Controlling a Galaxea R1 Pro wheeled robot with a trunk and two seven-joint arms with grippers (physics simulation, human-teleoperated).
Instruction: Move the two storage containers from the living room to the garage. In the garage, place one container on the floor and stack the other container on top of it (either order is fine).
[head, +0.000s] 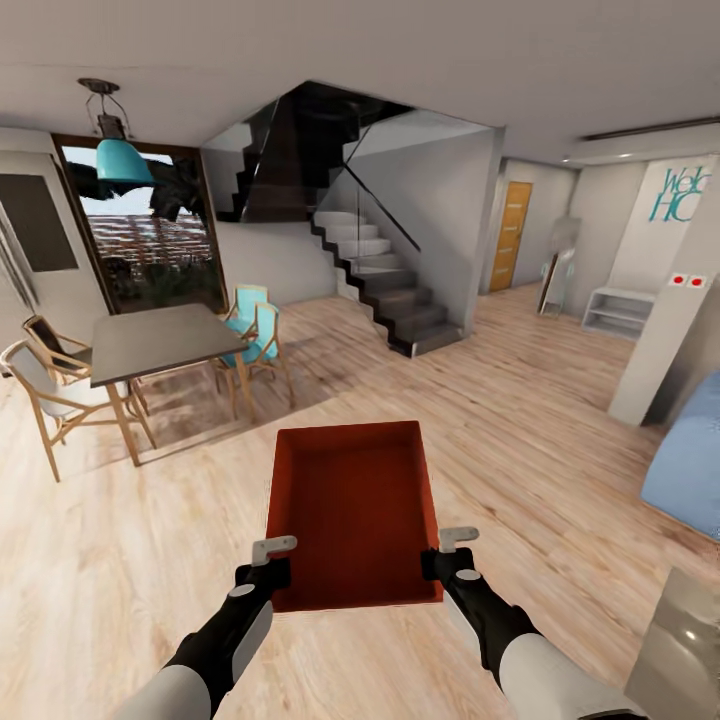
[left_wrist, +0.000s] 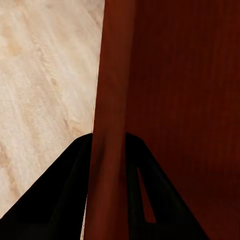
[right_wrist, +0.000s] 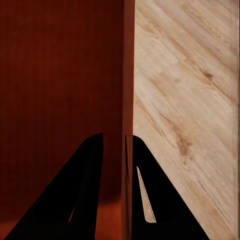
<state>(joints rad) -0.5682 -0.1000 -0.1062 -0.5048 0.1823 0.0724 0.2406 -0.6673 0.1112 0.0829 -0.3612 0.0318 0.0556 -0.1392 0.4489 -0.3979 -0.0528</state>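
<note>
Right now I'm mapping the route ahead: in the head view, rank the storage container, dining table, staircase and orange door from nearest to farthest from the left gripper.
1. Storage container, clamped by the left gripper at its near corner.
2. Dining table, ahead on the left.
3. Staircase, mid-room.
4. Orange door, far right, down the hallway.

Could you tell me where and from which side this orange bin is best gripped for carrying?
Grip the bin's two long side walls near the robot's end, one gripper per side, coming from behind. Its low, thin, straight walls fit between the fingers, as the left gripper and right gripper show now.
</note>
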